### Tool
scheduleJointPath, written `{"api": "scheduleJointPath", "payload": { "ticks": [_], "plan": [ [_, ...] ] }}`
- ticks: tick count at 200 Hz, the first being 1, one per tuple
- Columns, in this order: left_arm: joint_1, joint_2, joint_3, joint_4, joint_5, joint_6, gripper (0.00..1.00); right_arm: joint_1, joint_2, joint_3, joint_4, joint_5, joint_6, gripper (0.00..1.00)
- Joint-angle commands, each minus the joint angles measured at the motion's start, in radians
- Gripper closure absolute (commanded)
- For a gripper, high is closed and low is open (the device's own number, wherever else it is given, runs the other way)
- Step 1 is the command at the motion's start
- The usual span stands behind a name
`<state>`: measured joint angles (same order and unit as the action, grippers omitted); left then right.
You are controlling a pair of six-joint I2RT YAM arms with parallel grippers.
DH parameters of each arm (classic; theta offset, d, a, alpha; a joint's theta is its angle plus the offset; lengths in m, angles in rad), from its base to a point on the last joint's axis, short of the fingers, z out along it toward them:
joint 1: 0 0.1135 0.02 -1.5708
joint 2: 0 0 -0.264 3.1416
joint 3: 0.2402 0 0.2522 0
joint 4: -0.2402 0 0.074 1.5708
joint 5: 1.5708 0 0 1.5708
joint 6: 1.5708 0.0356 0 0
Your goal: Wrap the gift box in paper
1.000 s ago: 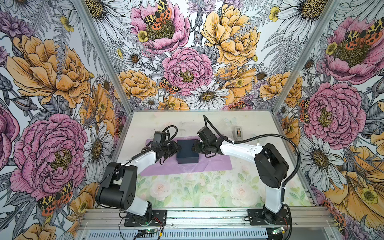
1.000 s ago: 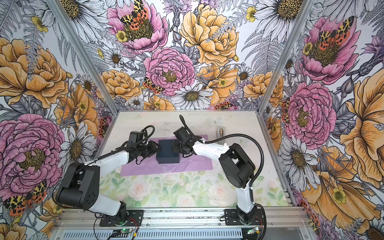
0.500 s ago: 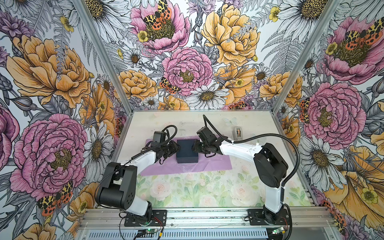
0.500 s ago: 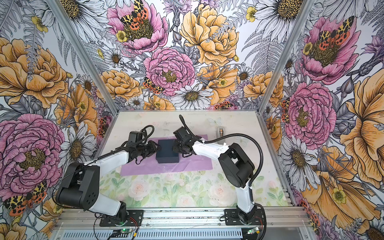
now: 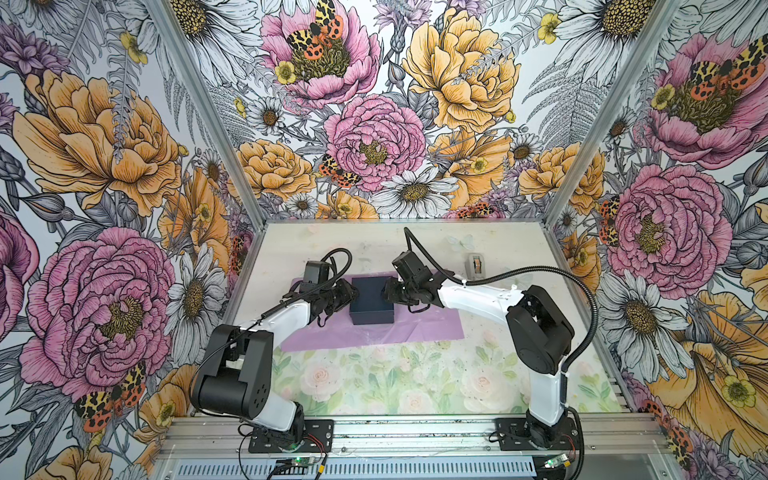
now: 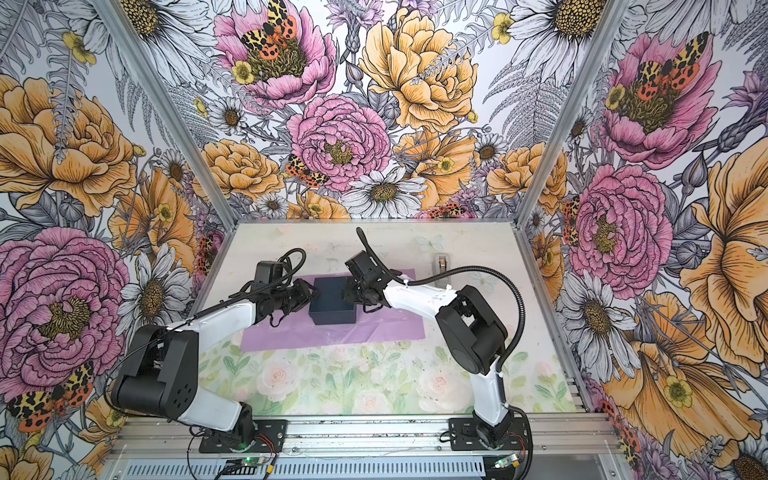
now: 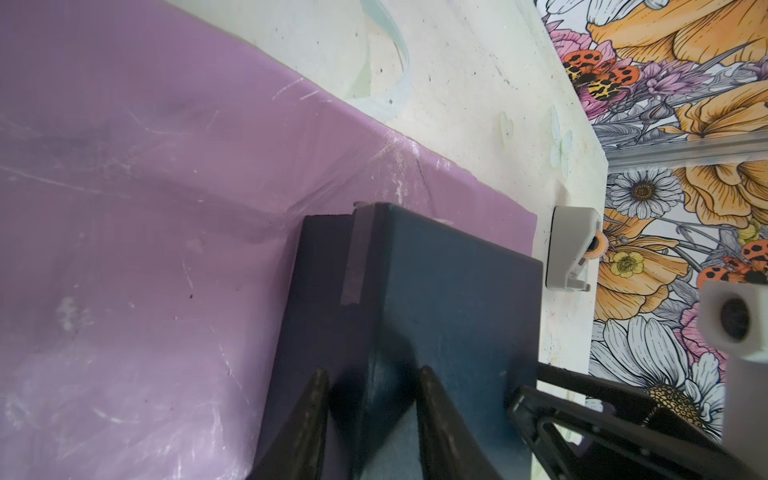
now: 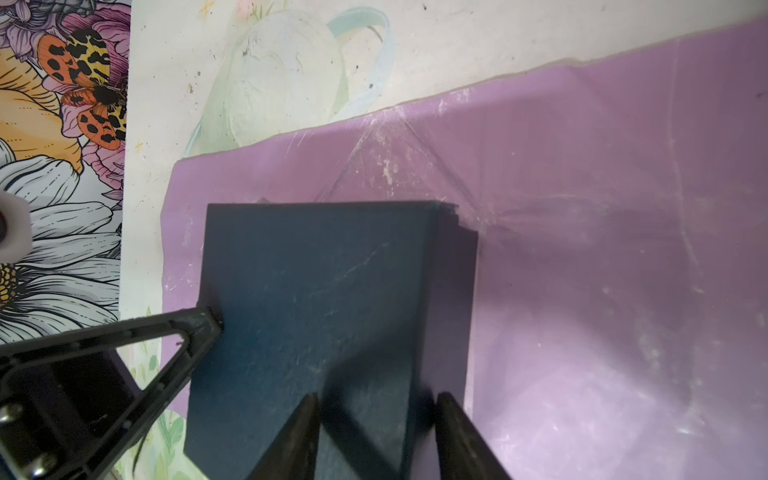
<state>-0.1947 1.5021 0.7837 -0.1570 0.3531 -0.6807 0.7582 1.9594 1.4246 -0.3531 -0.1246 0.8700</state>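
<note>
A: Left gripper (image 7: 372,370) and right gripper (image 8: 376,397): how do the jaws stand?

B: Both are partly apart. Each pair straddles an upper edge of the gift box (image 5: 371,296), with one finger over the navy top and the other beside the side wall. Whether either actually pinches it, I cannot tell.

A: And the arms, starting nearest?

B: Both bases sit on the near rail (image 5: 415,432). The left arm (image 5: 291,318) folds at a black elbow at the near left, and its white forearm runs far and rightward. The right arm (image 5: 478,297) rises to its elbow, and its forearm runs leftward, low over the table (image 5: 415,382). The grippers lie low and level, facing each other across the box, each at its own side.

A: Where is the box, and how does it lie?

B: It lies flat on the paper (image 5: 428,328), about midway left to right and close to the sheet's far edge. It is squarish, with no clear long axis, and its sides are square with the table. The paper has its lilac face up, with its long axis running left to right.

A: Anything farther?

B: A grey tape dispenser (image 5: 476,266) stands on the table to the right of the paper's far right corner, not touching it.
</note>
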Motion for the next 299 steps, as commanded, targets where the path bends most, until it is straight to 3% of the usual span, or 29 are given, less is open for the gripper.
{"api": "scheduleJointPath", "payload": {
  "ticks": [1,26,50,73,134,185,226,299],
  "plan": [
    [0.009,-0.003,0.021,0.010,-0.004,0.012,0.63,0.004,0.025,0.040,0.058,-0.024,-0.017,0.52],
    [0.013,0.003,0.017,-0.004,-0.018,0.017,0.54,0.002,0.013,0.028,0.056,-0.006,-0.017,0.45],
    [0.016,-0.013,0.020,-0.021,-0.026,0.024,0.44,-0.007,-0.025,0.000,0.047,0.012,-0.017,0.29],
    [0.020,-0.040,0.031,-0.040,-0.031,0.033,0.39,-0.022,-0.095,-0.063,0.040,0.027,-0.017,0.25],
    [0.009,0.013,0.011,-0.004,-0.004,0.031,0.39,-0.144,-0.309,-0.338,0.009,0.013,-0.007,0.23],
    [-0.034,0.047,0.015,0.000,-0.030,0.036,0.46,-0.276,-0.491,-0.566,-0.067,-0.005,0.033,0.21],
    [-0.064,0.068,0.002,0.006,-0.047,0.037,0.52,-0.318,-0.572,-0.668,-0.152,-0.003,0.046,0.20],
    [-0.122,0.095,0.005,0.033,-0.061,0.009,0.53,-0.353,-0.666,-0.780,-0.208,-0.015,0.091,0.19]
  ]
}}
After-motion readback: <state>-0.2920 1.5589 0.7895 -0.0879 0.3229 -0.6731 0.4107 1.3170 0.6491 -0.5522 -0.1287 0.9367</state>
